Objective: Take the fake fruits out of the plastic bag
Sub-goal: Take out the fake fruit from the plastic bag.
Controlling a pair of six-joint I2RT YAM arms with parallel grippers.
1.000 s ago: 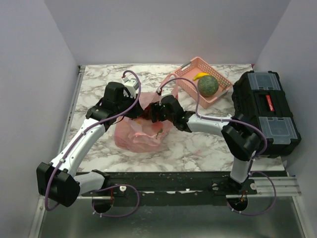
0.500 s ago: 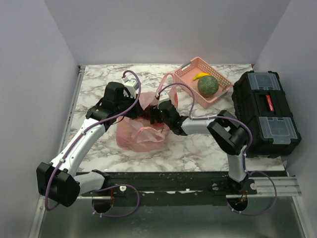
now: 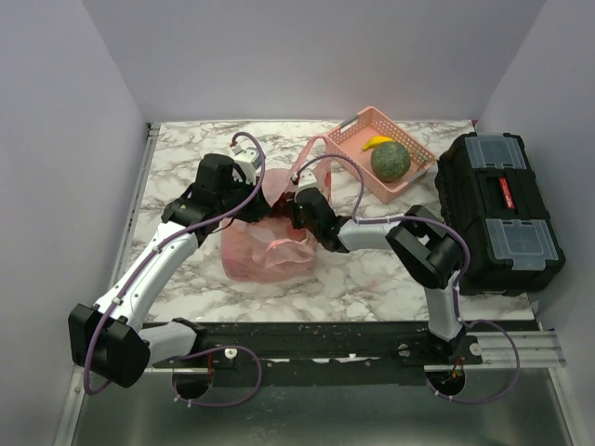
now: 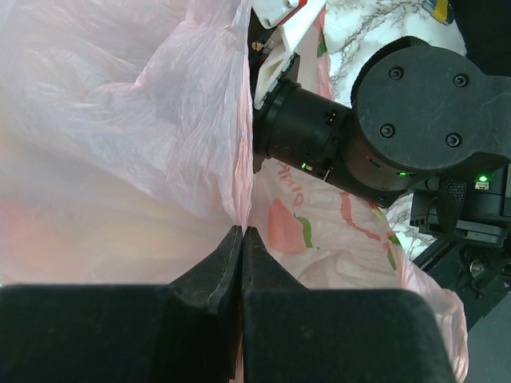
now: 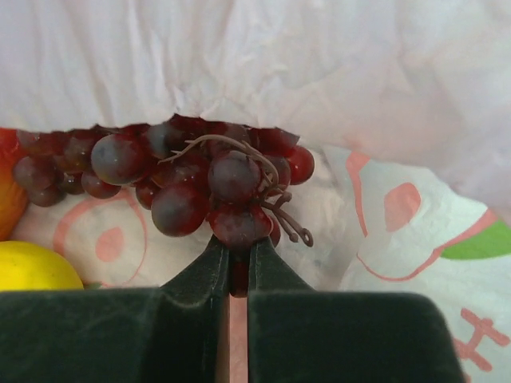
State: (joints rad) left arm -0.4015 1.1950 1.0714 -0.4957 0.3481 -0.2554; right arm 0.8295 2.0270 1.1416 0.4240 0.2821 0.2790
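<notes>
left gripper (image 4: 241,239): jaws closed flat on a fold of the plastic bag (image 4: 120,144), which lies mid-table (image 3: 186,149). right gripper (image 5: 237,249): reaching inside the bag, jaws narrow, pinching the lowest grape of the grape bunch (image 5: 192,171); a yellow fruit (image 5: 32,267) lies beside the bunch.

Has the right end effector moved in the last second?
Yes. In the top view the right end effector has moved down, deeper into the plastic bag.
</notes>
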